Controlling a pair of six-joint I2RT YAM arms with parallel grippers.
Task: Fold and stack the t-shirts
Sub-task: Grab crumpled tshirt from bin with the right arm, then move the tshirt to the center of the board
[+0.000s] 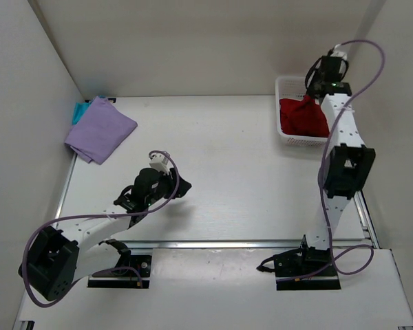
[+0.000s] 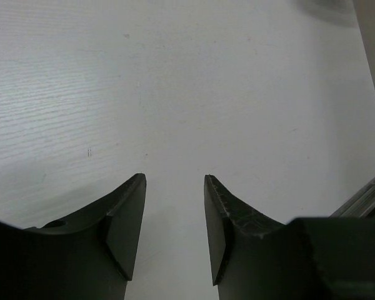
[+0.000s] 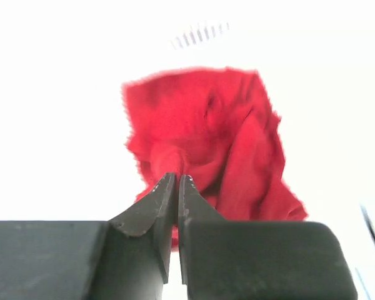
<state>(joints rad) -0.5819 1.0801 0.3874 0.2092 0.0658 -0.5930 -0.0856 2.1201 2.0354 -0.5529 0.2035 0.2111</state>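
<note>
bare table [image 1: 248, 158] centre, basket [image 1: 286, 86] far right

White table [image 1: 227, 158]: lavender tee [image 1: 100, 128] over teal tee [image 1: 78, 112] far-left, basket [image 1: 286, 87] w/ red tee [image 1: 301, 118] far-right.

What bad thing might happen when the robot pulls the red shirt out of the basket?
The right gripper pinches only a small bit of the red shirt, so it might slip free. The white basket could also tip or slide if the cloth snags. The left gripper is open and far away, so it can't help.

teal t-shirt [image 1: 77, 112] mostly hidden under lavender t-shirt [image 1: 100, 128], basket [image 1: 286, 88] washed out in right wrist view
</note>
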